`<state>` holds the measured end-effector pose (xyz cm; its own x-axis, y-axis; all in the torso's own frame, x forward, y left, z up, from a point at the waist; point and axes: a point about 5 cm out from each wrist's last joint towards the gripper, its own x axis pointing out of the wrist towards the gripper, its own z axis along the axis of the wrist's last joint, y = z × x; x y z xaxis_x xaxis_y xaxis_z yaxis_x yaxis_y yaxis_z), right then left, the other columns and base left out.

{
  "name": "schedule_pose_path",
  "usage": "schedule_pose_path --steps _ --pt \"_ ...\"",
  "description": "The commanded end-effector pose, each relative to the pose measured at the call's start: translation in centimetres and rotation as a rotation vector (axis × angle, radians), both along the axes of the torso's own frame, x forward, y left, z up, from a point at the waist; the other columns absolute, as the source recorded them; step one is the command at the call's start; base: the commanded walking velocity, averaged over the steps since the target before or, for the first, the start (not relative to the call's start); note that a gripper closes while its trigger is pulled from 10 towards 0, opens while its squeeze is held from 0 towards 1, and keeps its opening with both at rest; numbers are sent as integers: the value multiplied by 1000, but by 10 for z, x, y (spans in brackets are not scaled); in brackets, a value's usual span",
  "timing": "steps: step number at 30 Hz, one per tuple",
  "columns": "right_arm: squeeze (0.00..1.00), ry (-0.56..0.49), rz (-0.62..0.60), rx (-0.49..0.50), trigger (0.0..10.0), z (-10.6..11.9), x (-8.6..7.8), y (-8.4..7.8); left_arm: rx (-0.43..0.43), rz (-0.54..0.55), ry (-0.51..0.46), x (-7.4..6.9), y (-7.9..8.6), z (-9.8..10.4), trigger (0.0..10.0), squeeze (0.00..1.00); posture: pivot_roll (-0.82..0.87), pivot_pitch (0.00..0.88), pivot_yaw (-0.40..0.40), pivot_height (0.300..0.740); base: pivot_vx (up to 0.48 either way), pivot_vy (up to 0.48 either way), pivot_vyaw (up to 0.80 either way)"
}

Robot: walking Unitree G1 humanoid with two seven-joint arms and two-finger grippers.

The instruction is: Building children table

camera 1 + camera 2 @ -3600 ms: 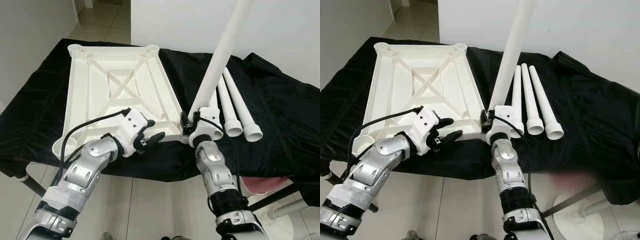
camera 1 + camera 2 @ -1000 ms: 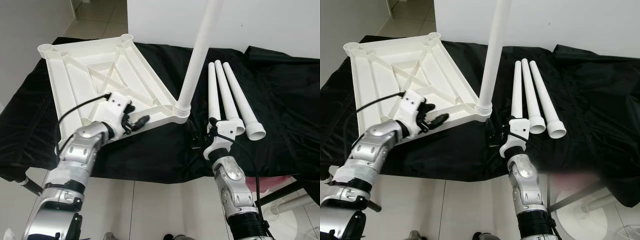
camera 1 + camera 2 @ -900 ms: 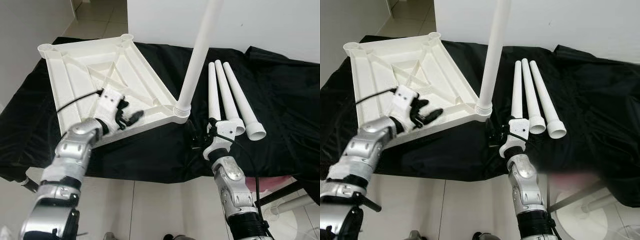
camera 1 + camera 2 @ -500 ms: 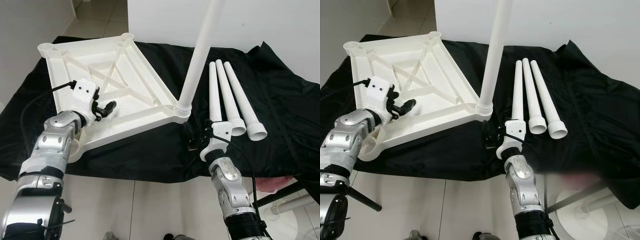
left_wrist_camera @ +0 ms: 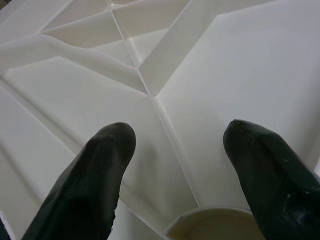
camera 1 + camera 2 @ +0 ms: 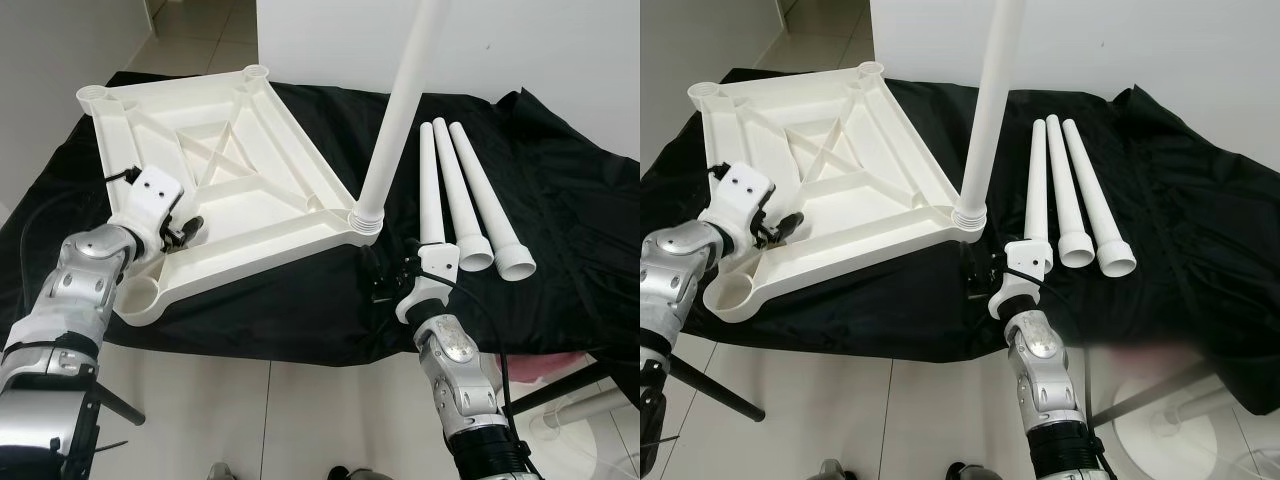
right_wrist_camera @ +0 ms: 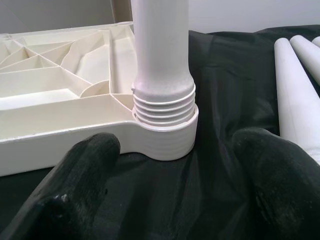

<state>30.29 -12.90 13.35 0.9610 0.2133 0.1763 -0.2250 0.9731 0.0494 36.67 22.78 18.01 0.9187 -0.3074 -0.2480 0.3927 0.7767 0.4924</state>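
On the black-draped surface [image 6: 560, 240] the white tabletop [image 6: 215, 190] lies upside down, ribs showing. One white leg [image 6: 395, 120] stands upright in its near right corner socket, threads still visible. Three loose legs [image 6: 465, 200] lie side by side just right of that corner. The left end effector [image 6: 185, 228] hovers spread wide over the tabletop's near left part, beside the empty socket [image 6: 140, 297]. The right end effector [image 6: 385, 280] sits spread wide just in front of the standing leg, apart from it.
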Motion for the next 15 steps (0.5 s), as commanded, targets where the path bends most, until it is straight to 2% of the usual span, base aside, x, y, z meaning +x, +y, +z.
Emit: schedule_pose_path --steps 1,3,4,6,9,12,15 --pt "0 27 -3 -7 10000 -7 -1 -2 41 -24 18 -3 -4 -8 10000 0 26 104 -36 740 0 0 0" --pt "0 28 -3 -8 10000 -7 -1 -2 41 -98 34 -6 -17 -14 10000 0 26 105 -35 740 0 0 0" --pt "0 28 -3 -8 10000 -7 -1 -2 41 -98 34 -6 -17 -14 10000 0 26 105 -35 740 0 0 0" --pt "0 29 -3 -8 10000 -8 -1 -2 39 -145 50 -9 -31 -21 10000 0 26 106 -34 740 0 0 0" --pt "0 29 -4 -8 10000 -8 -1 -1 37 -156 55 -9 -35 -24 10000 0 26 106 -34 740 0 0 0" --pt "0 30 -7 -6 10000 -8 -2 -1 20 -230 77 -16 -62 -36 10000 0 20 102 -28 740 0 0 0" --pt "0 30 -9 -6 10000 -8 -2 -1 13 -253 81 -18 -70 -38 10000 0 19 100 -26 740 0 0 0"
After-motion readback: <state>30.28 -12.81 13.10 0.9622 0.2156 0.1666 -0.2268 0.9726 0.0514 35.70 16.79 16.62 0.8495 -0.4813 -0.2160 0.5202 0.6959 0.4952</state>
